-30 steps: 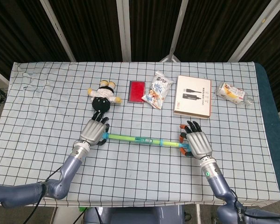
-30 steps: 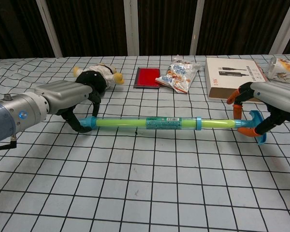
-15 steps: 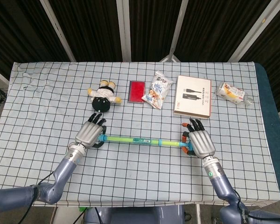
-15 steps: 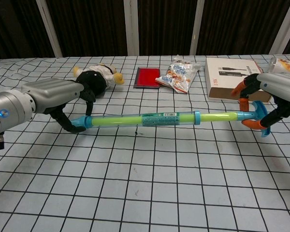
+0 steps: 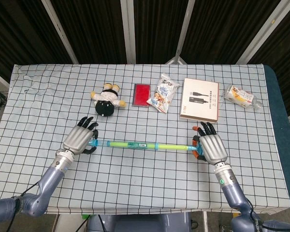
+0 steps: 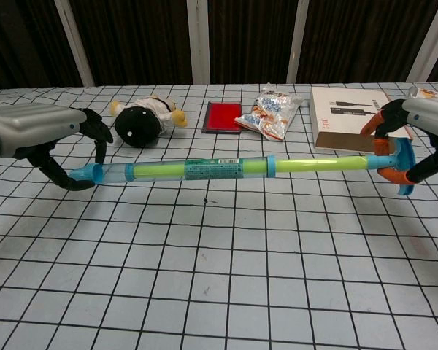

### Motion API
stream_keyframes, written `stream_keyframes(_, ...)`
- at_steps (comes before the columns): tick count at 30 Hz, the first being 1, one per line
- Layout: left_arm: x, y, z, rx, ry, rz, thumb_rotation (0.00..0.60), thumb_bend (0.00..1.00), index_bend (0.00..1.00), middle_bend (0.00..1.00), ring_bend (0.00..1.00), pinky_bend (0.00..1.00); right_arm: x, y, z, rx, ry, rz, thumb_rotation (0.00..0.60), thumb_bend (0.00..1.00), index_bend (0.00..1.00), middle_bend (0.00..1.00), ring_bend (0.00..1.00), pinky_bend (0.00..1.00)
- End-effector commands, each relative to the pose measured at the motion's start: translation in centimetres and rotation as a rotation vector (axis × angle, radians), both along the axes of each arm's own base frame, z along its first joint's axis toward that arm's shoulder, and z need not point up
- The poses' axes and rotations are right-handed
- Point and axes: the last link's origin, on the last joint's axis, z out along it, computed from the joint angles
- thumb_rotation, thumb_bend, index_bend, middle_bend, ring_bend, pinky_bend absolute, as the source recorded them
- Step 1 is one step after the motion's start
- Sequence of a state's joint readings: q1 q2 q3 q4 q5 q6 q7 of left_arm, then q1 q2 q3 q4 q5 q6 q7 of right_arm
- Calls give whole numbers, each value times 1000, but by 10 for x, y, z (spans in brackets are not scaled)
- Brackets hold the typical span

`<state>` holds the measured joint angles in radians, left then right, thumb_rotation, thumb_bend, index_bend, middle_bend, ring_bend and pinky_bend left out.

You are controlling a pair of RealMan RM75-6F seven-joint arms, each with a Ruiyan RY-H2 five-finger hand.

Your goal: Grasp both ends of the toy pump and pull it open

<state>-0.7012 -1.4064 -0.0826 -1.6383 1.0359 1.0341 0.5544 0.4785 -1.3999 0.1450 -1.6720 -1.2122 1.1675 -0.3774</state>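
The toy pump (image 5: 135, 144) (image 6: 197, 170), a clear green-and-blue tube with a thin green rod, hangs level above the checked table, pulled long. My left hand (image 5: 80, 138) (image 6: 47, 138) grips its blue tube end at the left. At the right, my right hand (image 5: 210, 148) (image 6: 423, 131) holds the blue T-handle (image 6: 396, 166). A good length of rod (image 6: 321, 165) shows between the tube's blue collar and the handle.
Along the back of the table lie a plush doll (image 5: 105, 98), a red card (image 5: 141, 94), a snack bag (image 5: 163, 93), a brown cable box (image 5: 199, 99) and a labelled plastic bottle. The table's front edge (image 5: 135, 210) runs close below both arms.
Both hands have moved apart, the left one further left and the right one slightly right. The tube slid left off the rod, so the pump is longer, and it was lifted higher.
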Motion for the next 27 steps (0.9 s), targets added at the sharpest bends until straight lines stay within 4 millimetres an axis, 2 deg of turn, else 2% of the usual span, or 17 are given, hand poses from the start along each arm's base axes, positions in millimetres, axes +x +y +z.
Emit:
stream_keyframes(1,-3,-2,5,1,-5,7,600,530,578,175,0,0,-2,0,2,-5,5,-3,600,425,641,241,0,0)
stream_keyframes(17,-25,-17,33,-5,34,22,600,530,574,174,0,0,-34,3,15,-33,52,-71,600,425,641,241,0,0)
stream_keyframes(27,-32,-20,31,-18,53,31,600,530,574,174,0,0,-40,1,19,-36,58,-78,600,426,641,241,0,0)
